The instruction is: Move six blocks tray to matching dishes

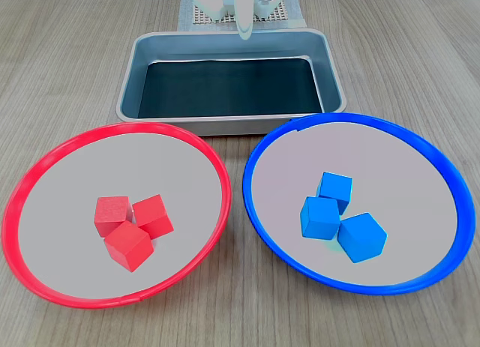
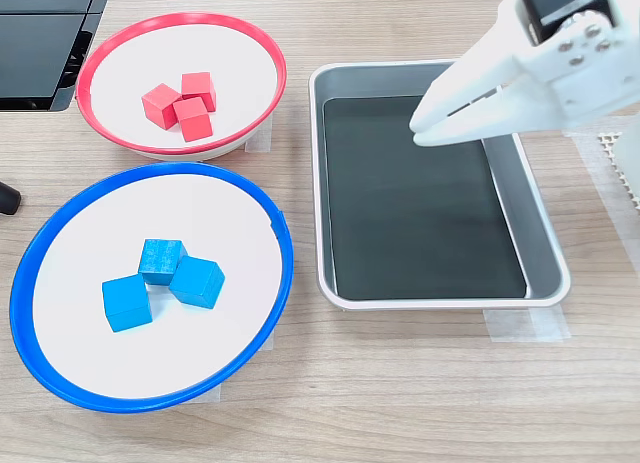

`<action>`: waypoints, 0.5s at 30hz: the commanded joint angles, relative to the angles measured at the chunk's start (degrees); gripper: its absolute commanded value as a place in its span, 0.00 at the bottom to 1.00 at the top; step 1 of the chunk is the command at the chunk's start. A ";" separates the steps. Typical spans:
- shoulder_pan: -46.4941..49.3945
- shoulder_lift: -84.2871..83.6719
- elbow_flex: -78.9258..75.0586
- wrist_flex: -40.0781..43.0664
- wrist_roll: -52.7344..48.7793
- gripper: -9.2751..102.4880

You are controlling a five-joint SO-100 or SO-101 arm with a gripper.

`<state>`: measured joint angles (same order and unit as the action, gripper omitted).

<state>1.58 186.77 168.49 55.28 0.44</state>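
Observation:
The grey tray (image 1: 232,124) (image 2: 440,300) shows a bare dark bottom with nothing in it. Three red blocks (image 1: 127,227) (image 2: 182,104) lie clustered in the red-rimmed dish (image 1: 71,186) (image 2: 120,63). Three blue blocks (image 1: 339,216) (image 2: 165,278) lie clustered in the blue-rimmed dish (image 1: 390,160) (image 2: 85,233). My white gripper (image 1: 245,31) (image 2: 418,133) hangs above the tray's far end, fingers together and holding nothing. In a fixed view it reaches in from the upper right over the tray.
A white perforated mat (image 1: 196,16) (image 2: 626,173) lies behind the tray under the arm's base. A black box (image 2: 45,43) sits beside the red dish, and a small dark object (image 2: 6,197) sits at the table's edge. Bare wood surrounds the dishes.

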 commanded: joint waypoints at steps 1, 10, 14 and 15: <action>0.70 3.87 2.99 0.88 -0.97 0.08; 1.05 3.87 4.57 2.29 -1.14 0.08; 1.49 3.87 4.57 2.29 -0.62 0.12; 1.49 3.87 4.57 2.29 -0.62 0.13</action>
<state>2.64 189.40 173.14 57.48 -0.35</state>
